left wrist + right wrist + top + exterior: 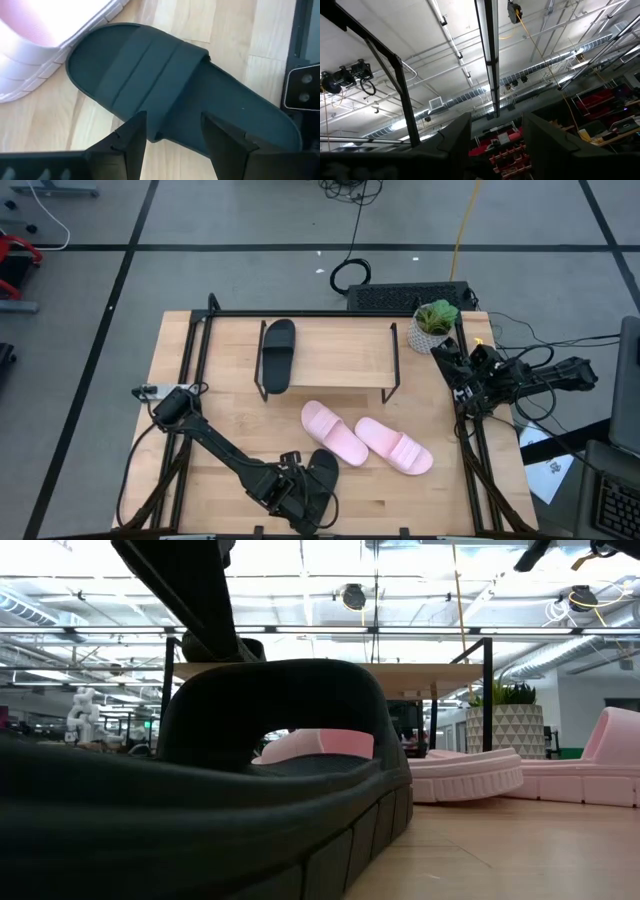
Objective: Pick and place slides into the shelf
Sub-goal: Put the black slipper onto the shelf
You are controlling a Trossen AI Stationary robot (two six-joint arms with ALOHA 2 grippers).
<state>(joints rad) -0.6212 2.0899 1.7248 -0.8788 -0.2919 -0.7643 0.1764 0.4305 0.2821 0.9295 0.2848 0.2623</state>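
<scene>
bench [200, 470]: light wood, black frame | shelf [340, 350] sits at the back of it, one black slide [277, 355] up on its plank | pink slides [365, 440] side by side mid-bench | other black slide [320, 480] near front edge | potted plant [432, 325] back right corner

matte black slide sandal [200, 790] – heel cut off by low view's edge, blurred | second pale pink slide sandal [610, 765] – cut off, beside first | left gripper [300, 498] – partly hides the black sandal
</scene>
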